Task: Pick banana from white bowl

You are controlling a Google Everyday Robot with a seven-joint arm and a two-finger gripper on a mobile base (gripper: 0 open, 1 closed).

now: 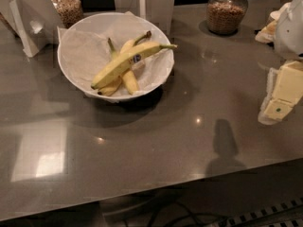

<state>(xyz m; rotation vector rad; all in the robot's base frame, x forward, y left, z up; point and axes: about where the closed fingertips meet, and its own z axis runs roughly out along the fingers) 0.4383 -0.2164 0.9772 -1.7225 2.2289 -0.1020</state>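
The banana [118, 66], long and greenish-yellow with a dark-blue sticker and a thin stem pointing right, lies diagonally on top of two shorter yellow bananas [130, 81] in the white bowl [75, 73]. The bowl is lined with crinkled white paper and stands at the back left of the grey counter. My gripper [280, 94], white and pale yellow, hangs at the right edge of the view. It is far to the right of the bowl, above the counter, and holds nothing that I can see.
A glass jar with brown filling [226, 11] stands at the back right, another [67, 6] behind the bowl at left. White card stands [28, 25] are at the back left and back centre. The counter's front edge [151, 193] runs along the bottom.
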